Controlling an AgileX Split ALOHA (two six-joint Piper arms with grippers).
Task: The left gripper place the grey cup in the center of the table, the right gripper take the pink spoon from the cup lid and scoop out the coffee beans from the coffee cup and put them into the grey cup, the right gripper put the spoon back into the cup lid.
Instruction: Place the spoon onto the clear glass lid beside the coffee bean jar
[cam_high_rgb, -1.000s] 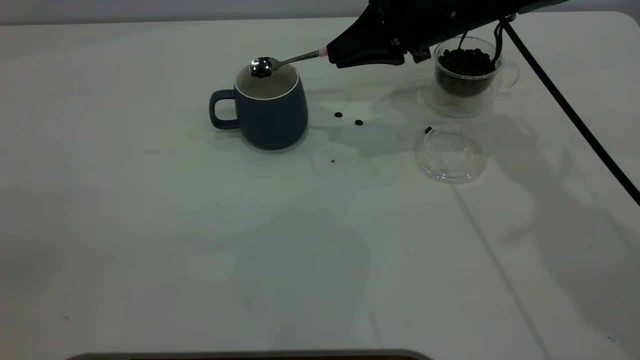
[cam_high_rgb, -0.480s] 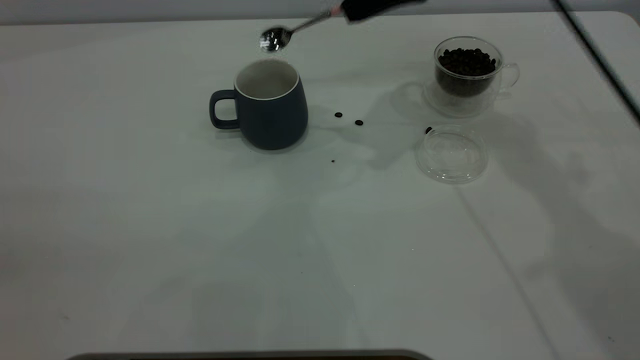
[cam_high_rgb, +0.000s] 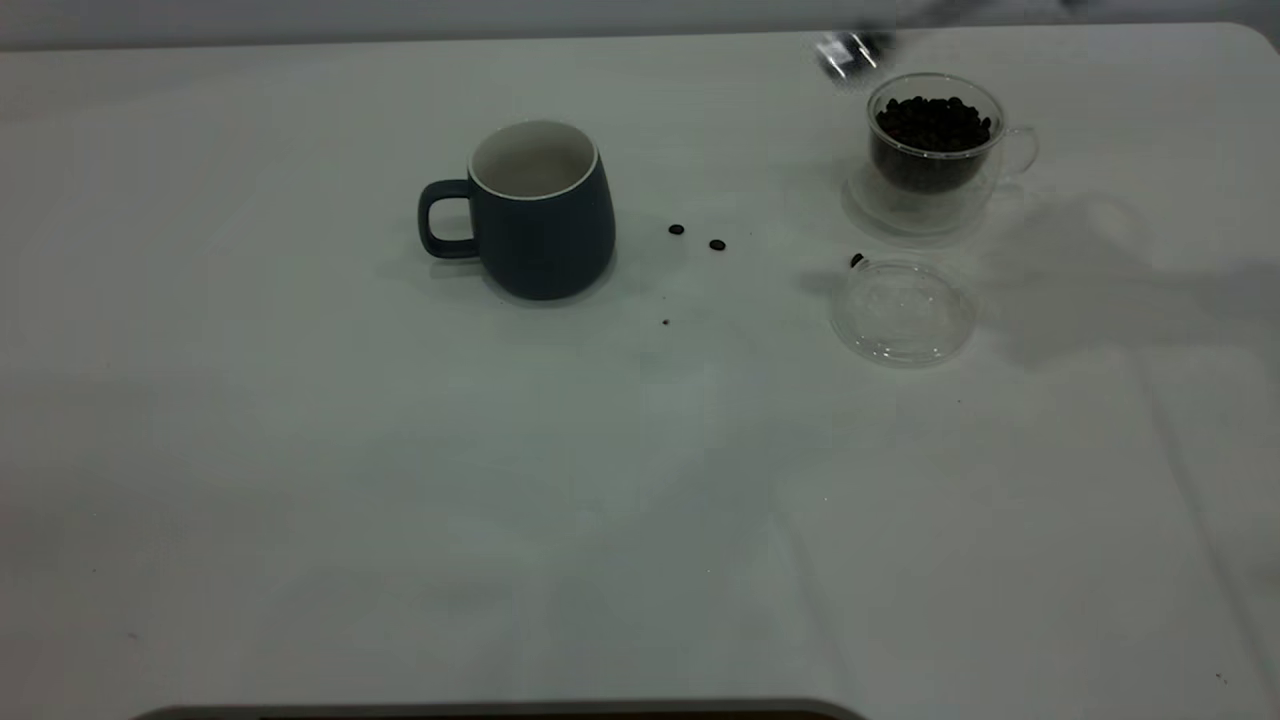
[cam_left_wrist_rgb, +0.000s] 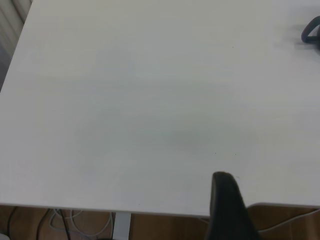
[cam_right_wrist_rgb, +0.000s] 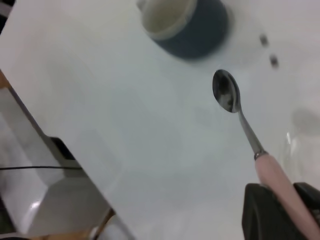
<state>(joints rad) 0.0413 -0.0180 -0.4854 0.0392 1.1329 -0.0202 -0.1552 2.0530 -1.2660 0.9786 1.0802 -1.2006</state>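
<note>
Grey cup (cam_high_rgb: 540, 210): upright near table (cam_high_rgb: 400, 520) centre, handle toward exterior view's left, white inside; contents not visible.
Coffee cup (cam_high_rgb: 935, 150): clear glass, upright, far right, filled with coffee beans (cam_high_rgb: 932, 122).
Three stray beans on table between the cups, one just beside cup lid (cam_high_rgb: 903, 312).
Cup lid: clear disc, flat on table, near side of coffee cup, empty.
Pink spoon (cam_right_wrist_rgb: 240, 112): held aloft by pink handle, metal bowl empty; blurred in exterior view above coffee cup's far-left rim.
</note>
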